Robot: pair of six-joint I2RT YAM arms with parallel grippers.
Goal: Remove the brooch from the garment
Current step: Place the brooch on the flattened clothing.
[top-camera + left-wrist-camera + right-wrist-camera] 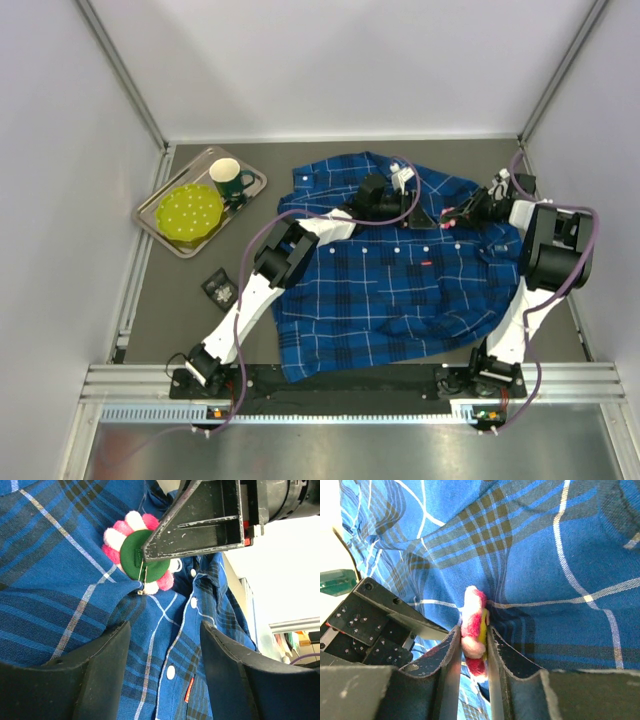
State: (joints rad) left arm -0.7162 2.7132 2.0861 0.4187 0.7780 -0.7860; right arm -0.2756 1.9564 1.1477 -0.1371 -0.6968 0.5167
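Note:
The garment (pixel 400 280), a blue and navy plaid shirt, lies spread on the dark table. The brooch (pixel 125 540) is a pink and white fluffy flower with a green felt back and a metal pin, and it sits on a raised fold near the button placket. My right gripper (pixel 472 630) is shut on the brooch (pixel 470 605), one finger on each face. In the top view that gripper (pixel 452 214) meets the left gripper (pixel 425 215) near the collar. My left gripper (pixel 165 630) stands open just short of the brooch, with only shirt cloth showing between its fingers.
At the back left a metal tray (pixel 165 225) holds a yellow-green plate (pixel 190 213) and a green mug (pixel 230 180). A small black object (pixel 220 288) lies left of the shirt. White walls close in the table on three sides.

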